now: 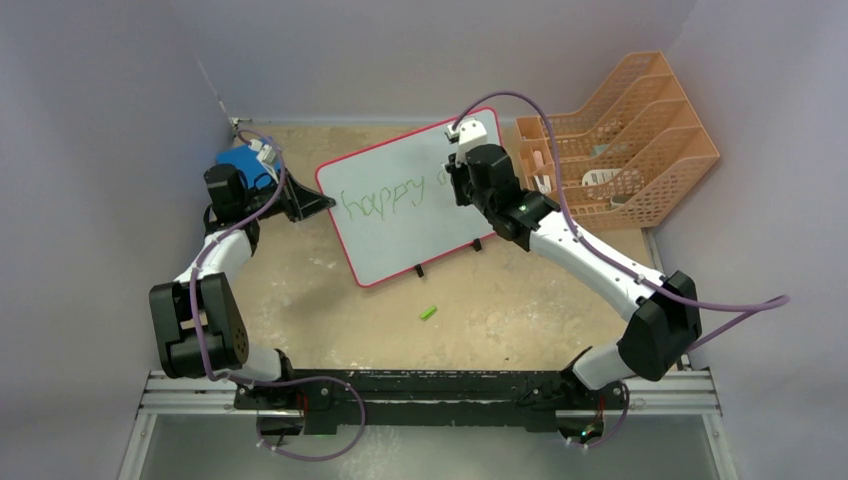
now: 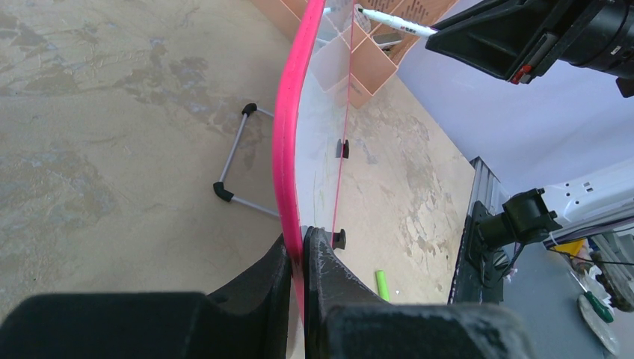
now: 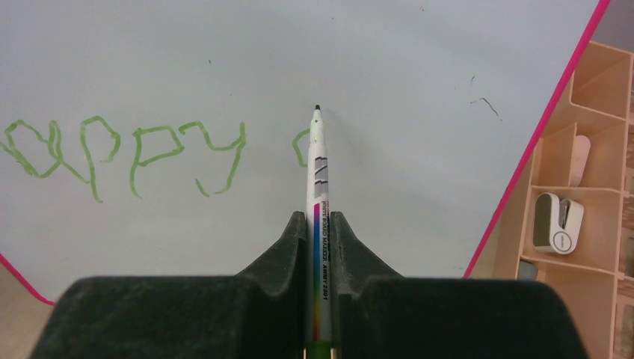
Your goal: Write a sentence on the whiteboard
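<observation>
Right gripper [image 3: 319, 221] clenched on a white-barrelled marker pen with a rainbow label [image 3: 318, 172], barrel pinched low between both fingers so the tip sticks well out ahead and stays visible to the wrist camera. The tip sits just off the surface of the large white rectangular whiteboard with a thin red rim [image 3: 419, 82], at the top of a short curved green stroke. That stroke looks like the start of a new letter.

The green handwritten sentence [image 3: 127, 153] reads "happy" so far, slanting across the left and middle of the board, so the writing looks roughly half done, with the second word barely begun.

Left gripper [image 2: 303, 239] is closed on the whiteboard's left edge, one finger on each face and the red rim running up between them. My guess is it is bracing the board so pen pressure does not push it over or slide it. The board stands propped on a thin wire stand with black end caps [image 2: 239, 172] and small black feet, on the beige speckled tabletop [image 1: 300, 290], between the two arms.

A small green pen cap [image 1: 428, 313] lies on the table in front of the board, well apart from both grippers. An orange plastic desk organiser [image 1: 630, 130] sits just right of the board, a blue square pad [image 1: 240, 160] behind the left arm.
</observation>
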Controlling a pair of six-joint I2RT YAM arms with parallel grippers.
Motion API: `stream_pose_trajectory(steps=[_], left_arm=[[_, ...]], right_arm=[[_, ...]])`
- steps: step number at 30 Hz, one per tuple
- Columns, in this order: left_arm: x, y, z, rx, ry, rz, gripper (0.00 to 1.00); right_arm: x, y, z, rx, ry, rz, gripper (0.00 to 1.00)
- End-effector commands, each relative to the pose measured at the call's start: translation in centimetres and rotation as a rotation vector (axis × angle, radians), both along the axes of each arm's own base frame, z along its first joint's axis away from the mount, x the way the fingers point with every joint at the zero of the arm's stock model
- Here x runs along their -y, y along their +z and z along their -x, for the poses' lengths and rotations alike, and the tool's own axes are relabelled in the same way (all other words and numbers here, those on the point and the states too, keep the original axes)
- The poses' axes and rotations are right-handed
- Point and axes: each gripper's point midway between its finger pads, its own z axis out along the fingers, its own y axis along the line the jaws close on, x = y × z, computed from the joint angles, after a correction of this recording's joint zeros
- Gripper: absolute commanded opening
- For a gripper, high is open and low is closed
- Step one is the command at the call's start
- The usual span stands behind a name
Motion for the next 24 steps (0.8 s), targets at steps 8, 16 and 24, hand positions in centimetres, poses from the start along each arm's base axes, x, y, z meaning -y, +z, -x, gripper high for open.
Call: stream_pose_trajectory(steps=[8,16,24], left_arm=[[0.3,1.4,-0.4,0.087,-0.012,-0.034,0.0],[0.3,1.4,-0.4,0.089,-0.01,-0.035,0.0],[0.3,1.4,-0.4,0.089,-0.012,-0.034,0.0]], right_arm=[[0.1,5.6,-1.6,0.144,-0.05,-0.083,0.0],[-0.3,5.6,-2.0,0.145,-0.044,-0.083,0.0],[-0.8,4.3,-2.1,0.118,-0.029,-0.067,0.0]])
